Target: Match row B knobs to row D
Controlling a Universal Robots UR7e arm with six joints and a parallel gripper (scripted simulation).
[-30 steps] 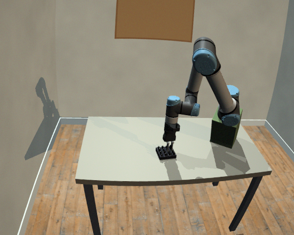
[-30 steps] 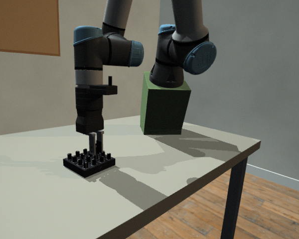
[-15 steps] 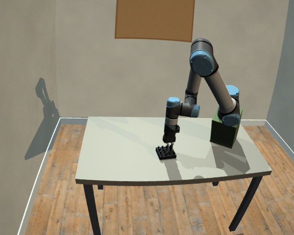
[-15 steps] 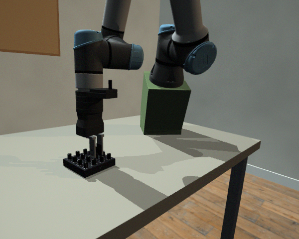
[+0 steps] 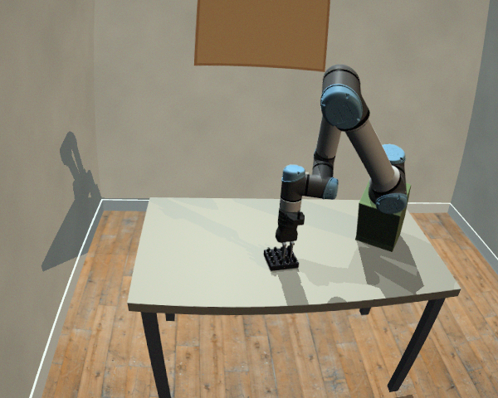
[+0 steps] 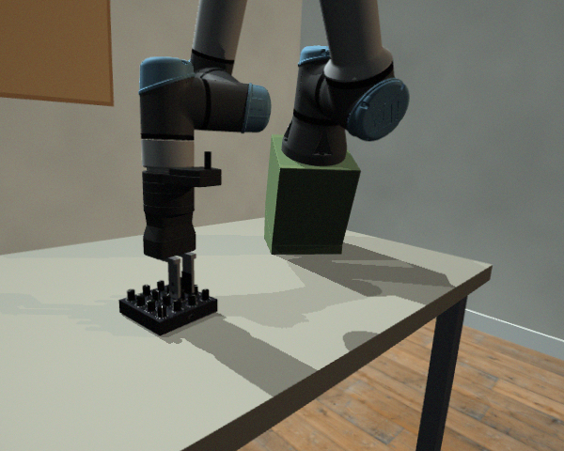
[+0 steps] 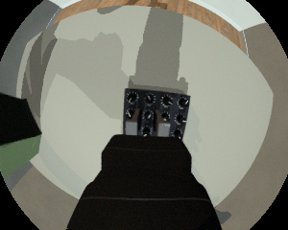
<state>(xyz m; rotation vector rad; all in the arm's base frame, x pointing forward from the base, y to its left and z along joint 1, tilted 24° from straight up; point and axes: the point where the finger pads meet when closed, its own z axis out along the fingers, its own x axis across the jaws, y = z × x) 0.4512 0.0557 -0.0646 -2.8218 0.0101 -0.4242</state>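
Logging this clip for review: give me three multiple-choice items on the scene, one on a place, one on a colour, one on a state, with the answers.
1. Where does the small black square knob box stand?
A. on the pale table top
B. on the wooden floor
C. on the green block

2. What colour is the block under the arm's base?
A. orange
B. green
C. white

3. How does the dark two-finger gripper stand?
A. raised high above the table, wide open
B. lying flat beside the box
C. pointing down, fingers lowered among the knobs, partly closed

Answers:
1. A: the exterior view shows the box on the pale table, apart from the block.
2. B: its lit faces are green in the top and exterior views.
3. C: the light fingers reach down into the knob rows with a narrow gap; whether they grip a knob cannot be told.
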